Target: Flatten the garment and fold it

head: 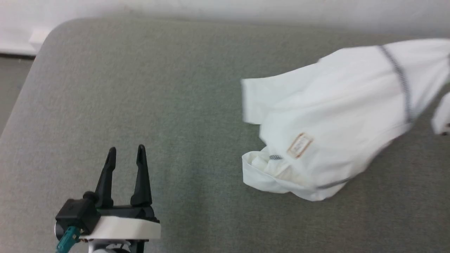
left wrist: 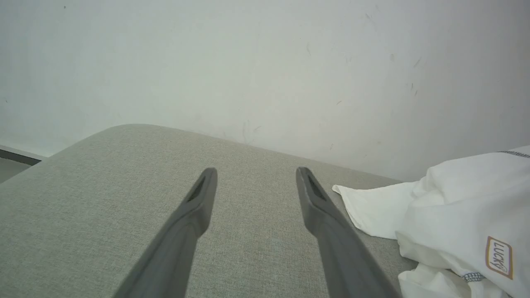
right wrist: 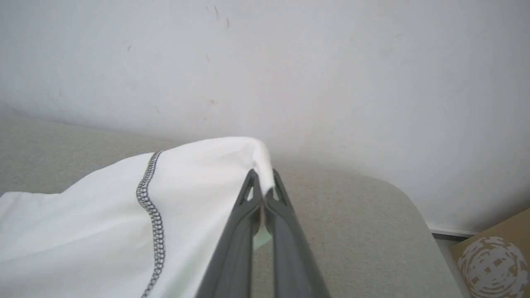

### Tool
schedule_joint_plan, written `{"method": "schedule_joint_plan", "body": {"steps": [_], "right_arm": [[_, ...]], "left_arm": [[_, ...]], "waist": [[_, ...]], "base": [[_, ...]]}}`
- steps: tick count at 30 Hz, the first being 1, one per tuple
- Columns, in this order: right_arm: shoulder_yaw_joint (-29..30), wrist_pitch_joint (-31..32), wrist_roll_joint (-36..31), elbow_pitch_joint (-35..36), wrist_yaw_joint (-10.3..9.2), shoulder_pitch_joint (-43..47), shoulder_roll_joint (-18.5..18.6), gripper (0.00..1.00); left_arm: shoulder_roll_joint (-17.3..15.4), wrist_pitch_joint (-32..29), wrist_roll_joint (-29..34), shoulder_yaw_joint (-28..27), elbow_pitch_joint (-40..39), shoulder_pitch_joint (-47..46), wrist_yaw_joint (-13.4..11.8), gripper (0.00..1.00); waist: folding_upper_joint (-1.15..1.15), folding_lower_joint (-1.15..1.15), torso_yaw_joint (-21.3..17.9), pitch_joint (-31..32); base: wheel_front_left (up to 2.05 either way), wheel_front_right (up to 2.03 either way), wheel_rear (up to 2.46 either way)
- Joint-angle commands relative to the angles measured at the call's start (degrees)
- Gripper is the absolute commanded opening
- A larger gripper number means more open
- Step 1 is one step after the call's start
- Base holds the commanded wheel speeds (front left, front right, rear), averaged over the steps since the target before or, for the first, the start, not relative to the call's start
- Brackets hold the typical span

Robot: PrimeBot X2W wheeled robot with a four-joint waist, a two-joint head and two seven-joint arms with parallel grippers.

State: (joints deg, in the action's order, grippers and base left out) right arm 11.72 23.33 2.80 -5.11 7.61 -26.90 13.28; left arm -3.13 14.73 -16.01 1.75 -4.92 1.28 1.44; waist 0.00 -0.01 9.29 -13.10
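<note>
Two right gripper (right wrist: 261,184) fingers are pressed together, pinching the edge of a fold of the garment (right wrist: 124,223). Left gripper (head: 126,151) fingers stand apart, holding nothing, well clear of the cloth. Garment lies bunched on the right half of the grey padded surface (head: 140,88). Its long axis runs from near-centre to far-right, with the patch (head: 300,145) toward the near end.
</note>
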Motion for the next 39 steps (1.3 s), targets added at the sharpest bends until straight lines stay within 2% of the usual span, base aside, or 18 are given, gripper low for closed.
{"method": "schedule_joint_plan", "body": {"steps": [1,4,8,10,13,14,15,16,17,20,25,30,33,34,39], "right_arm": [[2.41,-1.16,-1.68,3.24,-0.12,0.55,1.36,0.0],[6.8,-1.02,-3.87,9.2,-0.12,5.26,0.87,0.0],[12.54,0.67,-4.44,14.7,-0.12,16.08,-4.28,0.0],[14.61,1.04,-3.93,15.62,-0.12,21.7,-7.52,0.0],[15.03,1.03,-2.9,14.0,-0.12,28.46,-9.75,0.0],[14.74,0.86,-2.35,12.99,-0.12,29.75,-10.05,0.08],[14.35,0.7,-1.91,12.0,-0.12,30.6,-10.22,0.26],[13.91,0.34,-1.5,11.22,-0.12,30.95,-10.3,0.57],[13.61,-0.21,-0.6,10.52,-0.12,30.78,-10.34,1.0],[11.91,-2.77,0.48,10.65,-0.12,28.52,-10.37,1.0],[5.44,-4.74,0.2,16.14,-0.12,23.57,-10.38,1.0],[-5.48,0.33,1.54,17.89,-0.12,21.04,-10.26,1.0],[-11.71,4.19,3.34,15.97,-0.12,19.53,-9.34,1.0],[-11.71,4.19,3.34,15.97,-0.12,19.53,-9.34,1.0],[-19.7,8.13,5.62,9.83,-0.12,16.37,-6.96,1.0]], "left_arm": [[0.24,0.27,0.76,-0.4,-0.34,1.14,-0.38,1.0],[0.24,0.27,0.81,-0.37,-0.83,2.52,-0.59,1.0],[0.24,0.27,0.78,0.09,-0.98,3.52,-0.54,1.0],[0.24,0.27,0.74,0.08,-1.14,3.72,-0.51,1.0],[0.24,0.27,0.92,0.07,-1.21,3.45,-0.2,1.0],[0.24,0.27,1.0,0.03,-1.19,3.27,-0.09,1.0],[0.23,0.27,1.05,-0.05,-1.17,3.07,-0.01,1.0],[0.19,0.27,1.12,-0.13,-1.14,2.87,0.08,1.0],[0.15,0.27,1.19,-0.19,-1.07,2.67,0.17,1.0],[0.12,0.27,1.35,-0.38,-0.86,2.11,0.33,1.0],[0.14,0.27,1.64,-0.12,-0.49,1.5,0.49,1.0],[0.17,0.27,1.66,0.28,-0.39,1.06,0.48,1.0],[0.19,0.27,1.48,0.58,-0.24,0.58,0.6,1.0],[0.19,0.27,1.48,0.58,-0.24,0.58,0.6,1.0],[0.21,0.27,0.89,1.12,0.46,-0.82,0.85,1.0]], "waist": [[0.0,0.01,-4.62,5.19],[0.0,0.01,-5.86,5.78],[0.0,0.01,-6.96,5.52],[0.0,0.01,-7.44,5.11],[0.0,0.01,-7.99,4.21],[0.0,0.01,-8.18,3.94],[0.0,0.01,-8.34,3.7],[0.0,0.01,-8.5,3.48],[0.0,0.01,-8.6,3.34],[0.0,0.01,-8.8,3.05],[0.0,0.01,-8.02,2.94],[0.0,0.01,-5.86,2.19],[0.0,0.01,-4.17,1.11],[0.0,0.01,-4.17,1.11],[0.0,0.01,-0.49,-0.88]], "base": [[0.0,0.0,0.0],[0.0,0.0,0.0],[0.0,0.0,0.0],[0.0,0.0,0.0],[0.0,0.0,0.0],[0.0,0.0,0.0],[0.0,0.0,0.0],[0.0,0.0,0.0],[0.0,0.0,0.0],[0.0,0.0,0.0],[0.0,0.0,0.0],[0.0,0.0,0.0],[0.0,0.0,0.0],[0.0,0.0,0.0],[0.0,0.0,0.0]]}}
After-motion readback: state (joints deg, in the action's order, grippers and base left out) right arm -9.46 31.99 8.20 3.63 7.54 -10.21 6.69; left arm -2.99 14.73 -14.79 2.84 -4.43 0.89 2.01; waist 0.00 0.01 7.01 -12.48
